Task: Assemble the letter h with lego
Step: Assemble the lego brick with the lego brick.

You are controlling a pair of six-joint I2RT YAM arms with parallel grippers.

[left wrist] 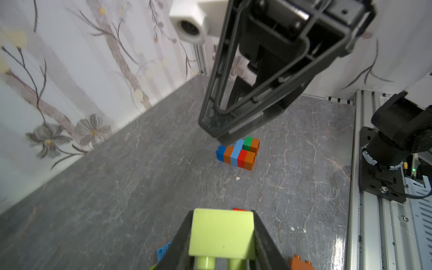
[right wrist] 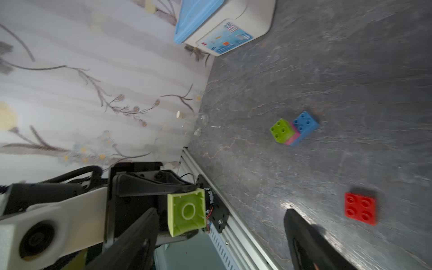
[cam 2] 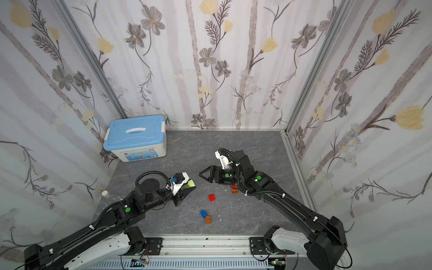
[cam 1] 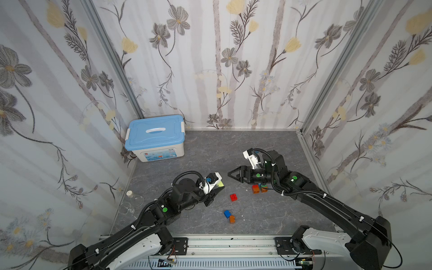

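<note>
My left fingers point(left wrist: 265, 243) clench the lime brick point(left wrist: 222, 233) clear of the worktop point(left wrist: 117, 198). My right fingers point(right wrist: 304, 236) stand spread and empty. The part-built stack point(left wrist: 238, 153) lies on its side under my right arm. I judge this mid-build: next I steady the stack and press the lime brick on squarely. There is open worktop between my arms, with the red brick point(cam 1: 233, 197) near and the walls point(cam 1: 233, 70) well apart.

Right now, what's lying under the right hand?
A joined brick cluster: blue, orange, light-blue, red and green, lying on the table. The right hand hides part of it, so any bricks there cannot be seen.
</note>
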